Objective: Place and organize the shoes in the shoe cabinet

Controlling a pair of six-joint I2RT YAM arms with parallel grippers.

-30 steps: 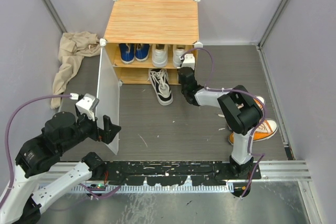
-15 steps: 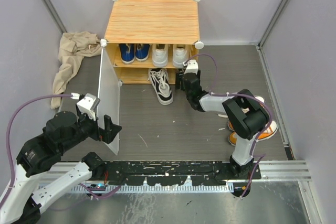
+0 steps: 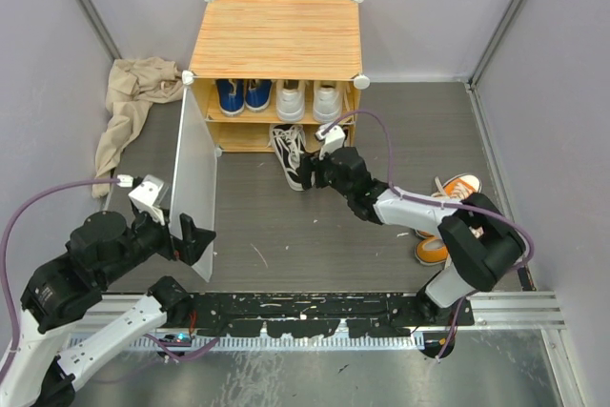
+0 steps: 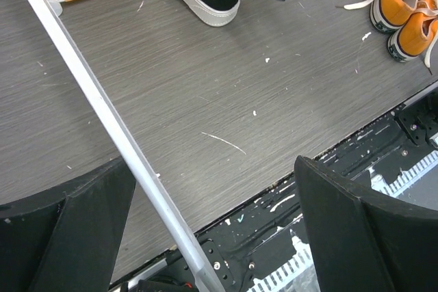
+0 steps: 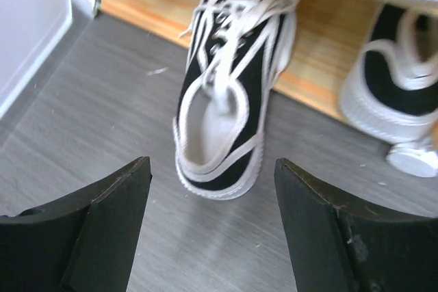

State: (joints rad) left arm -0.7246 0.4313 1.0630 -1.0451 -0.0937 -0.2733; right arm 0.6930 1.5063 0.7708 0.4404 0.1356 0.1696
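Black low-top (image 3: 292,155) is lying on the floor at the cabinet (image 3: 276,37) mouth. Its long axis is running front-to-back, toe pointing into the lower shelf opening, heel sticking out toward the arms, sole down.

R gripper (image 3: 318,172) is hovering just behind the heel, jaws spread wide and holding nothing. R wrist cam is showing the same shoe (image 5: 222,94) centred between the fingers (image 5: 102,227), laces up and collar open toward the lens. It's also showing a 2nd black shoe (image 5: 393,94) sitting on the lower shelf to the right; top cam isn't showing that one, the arm is blocking it.

Upper shelf is holding the blue pair (image 3: 243,94) on the left and the white pair (image 3: 308,99) on the right, heels facing out.

Orange pair (image 3: 456,188) is sitting on the floor far right, partly under the R arm, well apart from the cabinet; L wrist cam is catching it at the frame corner (image 4: 405,13).

Door panel (image 3: 194,169) is standing swung open. L gripper (image 3: 187,235) is sitting at its near edge, jaws open and straddling the panel edge (image 4: 102,117); can't tell if it's touching.

Beige cloth (image 3: 129,102) is lying left of the cabinet.
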